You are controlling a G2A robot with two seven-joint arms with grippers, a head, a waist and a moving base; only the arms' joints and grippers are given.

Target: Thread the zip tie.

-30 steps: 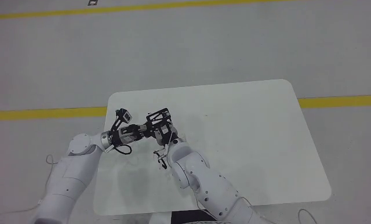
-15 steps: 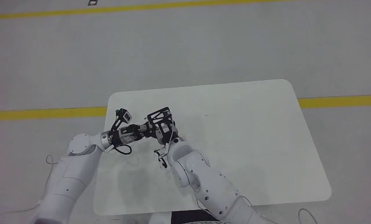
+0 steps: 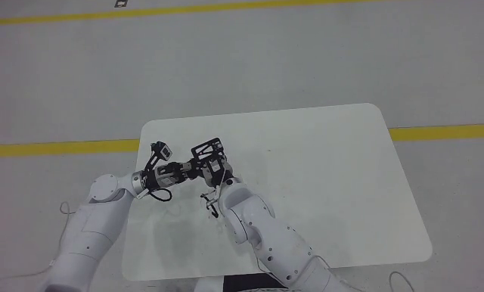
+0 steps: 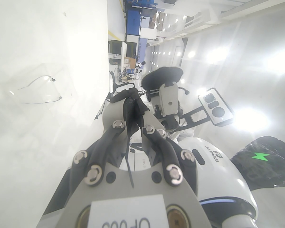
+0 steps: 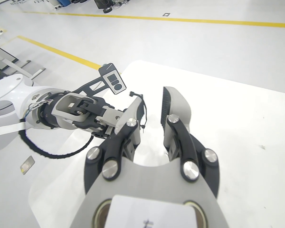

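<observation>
my left gripper [image 4: 131, 112] is clamped on the zip tie [image 4: 128, 164], holding it clear of the table [image 5: 228, 110] so the loose strap is reachable; my right gripper [image 5: 154, 100] sits just beside it, fingers apart (i judge, to take the tip for threading).

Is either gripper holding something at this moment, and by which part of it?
The left gripper is shut on the black zip tie, pinching its strap; one loose end runs back toward the palm. The right gripper is open and holds nothing.

Right jaws slightly apart, left jaws seemingly pinched shut.
</observation>
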